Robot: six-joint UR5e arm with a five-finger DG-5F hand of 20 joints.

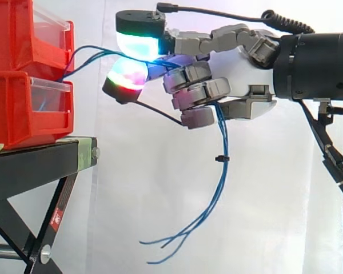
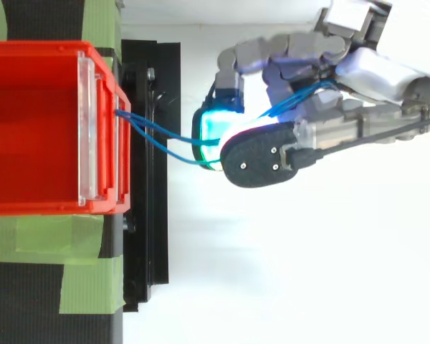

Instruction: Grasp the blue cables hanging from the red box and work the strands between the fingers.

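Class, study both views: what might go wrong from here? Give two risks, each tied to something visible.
The thin blue cables span a short stretch from the stacked red plastic bins to the robot's hand; pulling away might tug the bins, which sit near the black stand's edge. The small black tie on the hanging strands might snag on the curled fingers.

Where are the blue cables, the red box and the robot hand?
blue cables [image 1: 224, 137]: side view, on the loose strands hanging down.
red box [image 1: 14, 34]: side view, on the upper box's side wall.
robot hand [image 1: 240, 71]: side view, on its white palm.
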